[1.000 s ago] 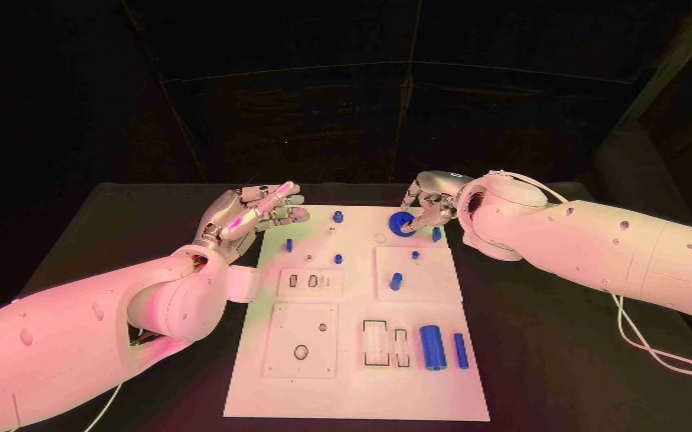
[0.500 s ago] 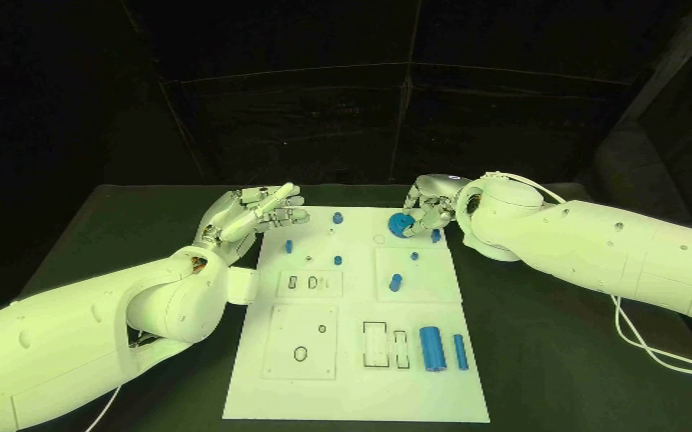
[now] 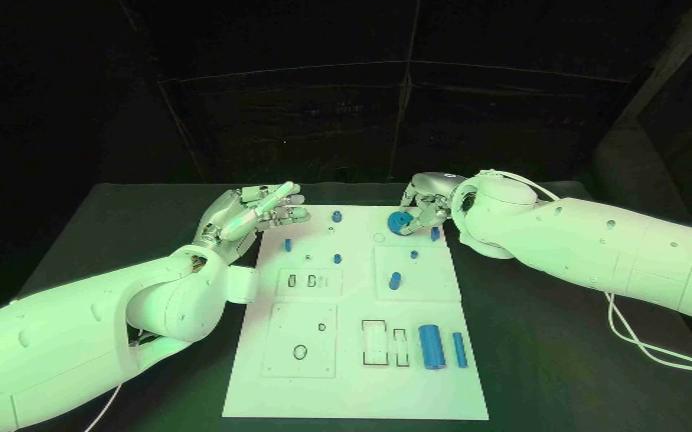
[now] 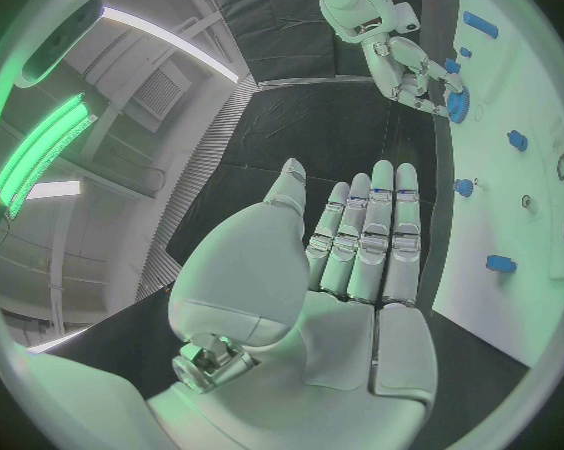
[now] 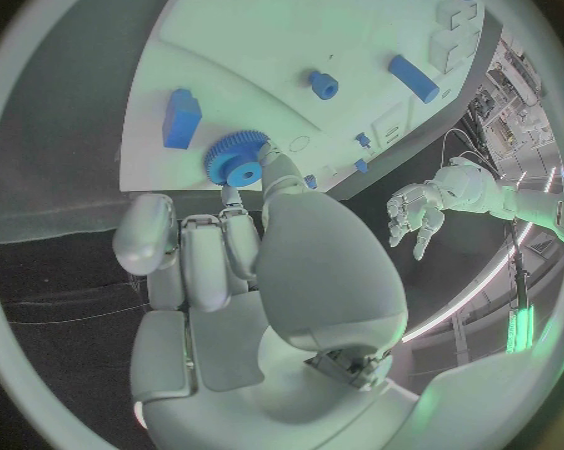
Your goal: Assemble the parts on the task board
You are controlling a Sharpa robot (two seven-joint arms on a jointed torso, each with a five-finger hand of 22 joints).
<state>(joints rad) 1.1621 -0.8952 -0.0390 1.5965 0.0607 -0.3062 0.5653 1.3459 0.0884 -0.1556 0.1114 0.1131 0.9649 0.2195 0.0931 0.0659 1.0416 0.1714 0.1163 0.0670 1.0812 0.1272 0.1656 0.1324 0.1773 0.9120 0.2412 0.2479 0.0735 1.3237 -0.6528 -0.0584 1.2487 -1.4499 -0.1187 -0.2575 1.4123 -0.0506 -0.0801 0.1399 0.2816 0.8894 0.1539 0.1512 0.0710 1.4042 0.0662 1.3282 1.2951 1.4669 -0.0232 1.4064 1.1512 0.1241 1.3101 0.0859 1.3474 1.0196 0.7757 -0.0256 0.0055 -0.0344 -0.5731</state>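
Note:
The white task board lies lengthwise in the middle of the table. At its far right corner my right hand pinches a blue gear between its fingertips. The right wrist view shows the gear at the fingertips, just over the board's edge. Whether it touches the board I cannot tell. My left hand hovers beside the board's far left corner, its fingers straight and holding nothing. Small blue pegs stand at the far end of the board.
A thick blue cylinder and a thin blue bar lie near the board's front right. A blue block stands mid-board, and rectangular slots and a round hole lie toward the front. Black tabletop flanks the board.

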